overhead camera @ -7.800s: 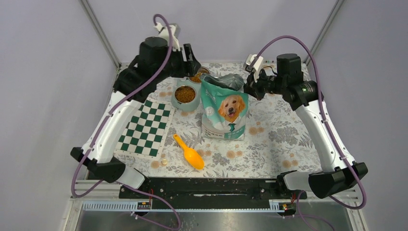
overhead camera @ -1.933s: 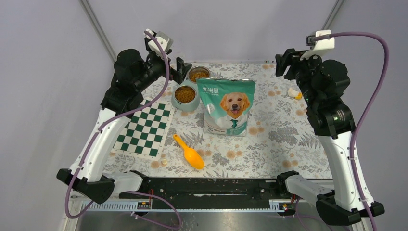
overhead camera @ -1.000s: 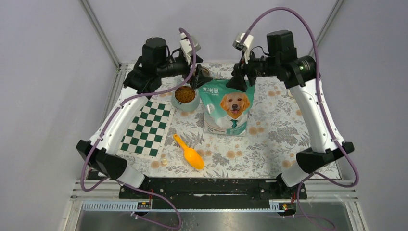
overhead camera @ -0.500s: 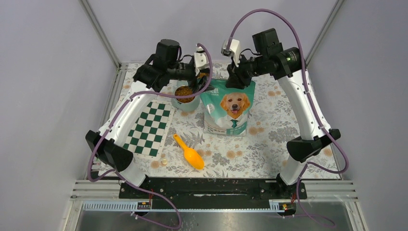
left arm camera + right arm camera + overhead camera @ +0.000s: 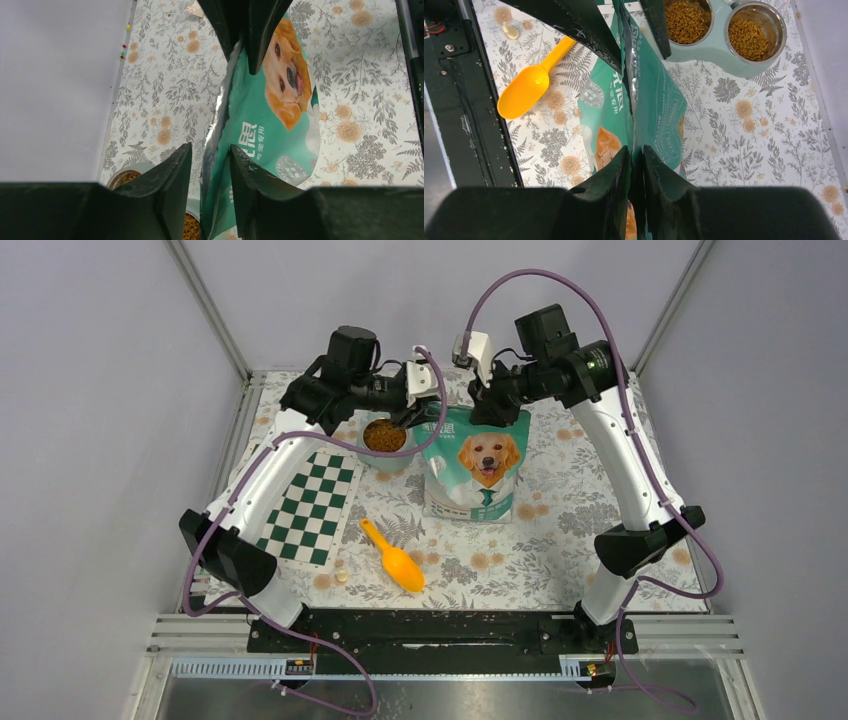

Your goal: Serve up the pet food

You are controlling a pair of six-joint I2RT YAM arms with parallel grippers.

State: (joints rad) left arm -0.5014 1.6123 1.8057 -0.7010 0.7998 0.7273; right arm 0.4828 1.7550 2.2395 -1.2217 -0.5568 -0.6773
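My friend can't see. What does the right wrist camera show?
The right gripper pinches the top edge of a teal-and-white pet food pouch, while the left gripper straddles the same edge farther along, open. Beside it on the flowered tablecloth sit an orange plastic scoop and a pale green twin-bowl feeder holding brown kibble.

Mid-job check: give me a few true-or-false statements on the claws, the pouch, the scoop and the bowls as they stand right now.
1. The right claw is shut on the top edge of the pouch. True.
2. The left claw is clamped tight on the pouch. False: it straddles the top edge, with a gap on either side.
3. The orange scoop is held in a claw. False: it lies untouched in front of the pouch.
4. Both bowls of the feeder hold kibble. True.
5. The chessboard mat lies on the left arm's side. True.
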